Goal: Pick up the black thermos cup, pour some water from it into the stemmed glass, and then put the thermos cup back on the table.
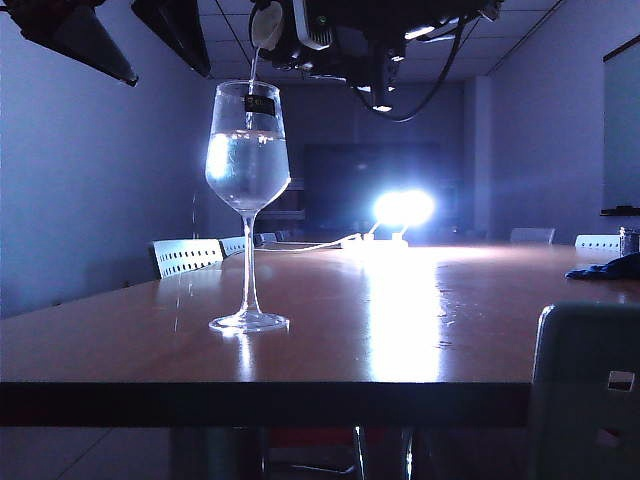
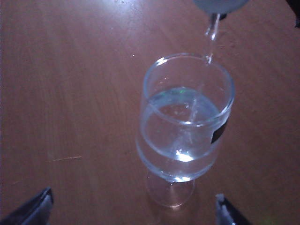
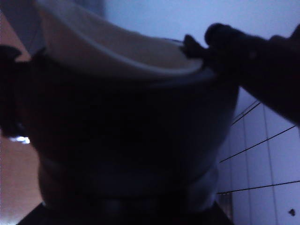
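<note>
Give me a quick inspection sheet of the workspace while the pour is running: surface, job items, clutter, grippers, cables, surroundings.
Surface: glossy brown table, glare from a bright lamp at the far end.
Job's things: stemmed glass upright, roughly half full; black thermos cup tilted above it, a thin stream falling from its pale spout into the glass.
Clutter: dark blue cloth and a small container at the far right edge.
Grippers: right gripper shut on the thermos cup above the glass; left gripper open, hovering high over the table near the glass rim, holding nothing.
Cables: white cable across the far table; black cables overhead.
Surroundings: dim meeting room, chairs around.
</note>
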Robot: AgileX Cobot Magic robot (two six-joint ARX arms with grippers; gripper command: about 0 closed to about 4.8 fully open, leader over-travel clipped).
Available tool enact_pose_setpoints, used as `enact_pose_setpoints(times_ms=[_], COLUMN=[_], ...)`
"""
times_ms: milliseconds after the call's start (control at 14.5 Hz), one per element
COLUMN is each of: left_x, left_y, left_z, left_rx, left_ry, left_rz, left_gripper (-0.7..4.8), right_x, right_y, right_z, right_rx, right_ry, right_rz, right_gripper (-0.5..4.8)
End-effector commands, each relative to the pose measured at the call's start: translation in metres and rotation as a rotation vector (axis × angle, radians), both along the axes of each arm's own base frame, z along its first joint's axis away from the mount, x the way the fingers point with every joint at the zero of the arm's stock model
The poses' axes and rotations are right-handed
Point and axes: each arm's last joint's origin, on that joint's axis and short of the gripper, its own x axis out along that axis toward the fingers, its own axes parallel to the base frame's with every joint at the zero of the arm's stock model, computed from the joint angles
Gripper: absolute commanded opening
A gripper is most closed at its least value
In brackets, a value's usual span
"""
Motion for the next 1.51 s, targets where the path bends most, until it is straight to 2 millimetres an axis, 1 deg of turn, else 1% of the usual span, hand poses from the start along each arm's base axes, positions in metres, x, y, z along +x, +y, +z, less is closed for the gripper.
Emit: enact_pose_setpoints(times_ms=[69, 1514], left_x=[-0.0003, -0.0003], left_y=[0.0003, 0.0003], left_z=[0.0027, 0.0027], left_rx=[-0.004, -0.004], left_ry=[-0.016, -0.016], left_rz=[0.001, 0.001], left_gripper=[4.79, 4.79], right_x=[-0.0039, -0.0039], right_y=[-0.0013, -0.0013], right_z=[0.0164, 0.017], right_rx=[0.035, 0.003], right_ry=[-0.104, -0.144], right_rz=[0.002, -0.005], right_gripper=[1.78, 1.79])
